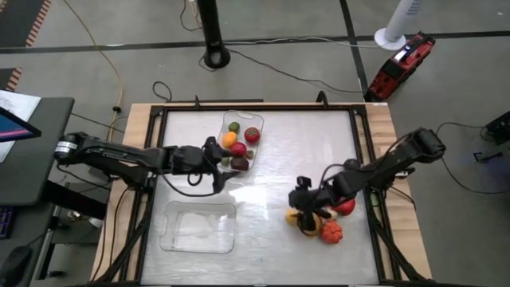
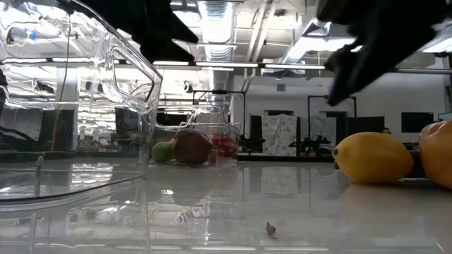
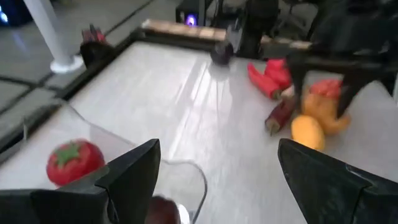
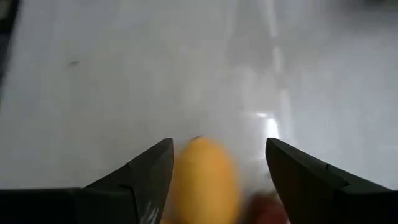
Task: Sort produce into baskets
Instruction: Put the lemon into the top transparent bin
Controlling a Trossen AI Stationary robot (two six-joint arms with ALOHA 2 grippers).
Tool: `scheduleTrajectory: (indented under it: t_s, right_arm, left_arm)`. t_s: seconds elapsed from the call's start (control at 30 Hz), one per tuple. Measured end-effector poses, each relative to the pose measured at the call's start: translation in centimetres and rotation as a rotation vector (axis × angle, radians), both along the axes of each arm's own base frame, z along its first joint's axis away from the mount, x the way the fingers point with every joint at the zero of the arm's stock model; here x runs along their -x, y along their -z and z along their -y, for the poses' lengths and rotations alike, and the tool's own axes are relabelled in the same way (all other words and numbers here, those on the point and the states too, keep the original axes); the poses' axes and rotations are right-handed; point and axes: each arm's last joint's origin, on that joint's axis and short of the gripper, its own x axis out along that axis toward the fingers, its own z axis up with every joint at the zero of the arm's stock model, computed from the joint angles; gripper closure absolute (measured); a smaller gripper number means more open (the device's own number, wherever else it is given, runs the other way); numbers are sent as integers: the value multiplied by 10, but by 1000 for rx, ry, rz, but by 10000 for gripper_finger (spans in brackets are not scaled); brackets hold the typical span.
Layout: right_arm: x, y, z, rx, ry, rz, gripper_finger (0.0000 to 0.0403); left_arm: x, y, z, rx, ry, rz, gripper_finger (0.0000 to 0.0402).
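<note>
My right gripper [image 4: 217, 168] hangs over the loose pile at the table's right, fingers spread wide either side of the lemon [image 4: 204, 180]. My left gripper [image 3: 217, 180] is open and empty at the far basket [image 1: 256, 119], beside the tomato [image 3: 73, 160], likely because a piece was dropped there. The near basket [image 1: 170, 239] looks empty, though glare hides much.
</note>
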Motion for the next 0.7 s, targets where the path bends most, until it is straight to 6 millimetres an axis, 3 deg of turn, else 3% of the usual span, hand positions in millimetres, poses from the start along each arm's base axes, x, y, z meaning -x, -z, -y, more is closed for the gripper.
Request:
scheduleTrajectory:
  t_s: [0.13,0.3,0.7]
  right_arm:
    - [7,7,-16,-22,-1,-45,120]
    - [21,8,-17,-29,120,-131,119]
    - [44,7,-54,-21,98,-83,119]
  left_arm:
    - [-2,3,2,2,4,-10,88]
    - [-1,-3,10,-2,36,31,88]
    - [2,-2,18,-20,75,13,88]
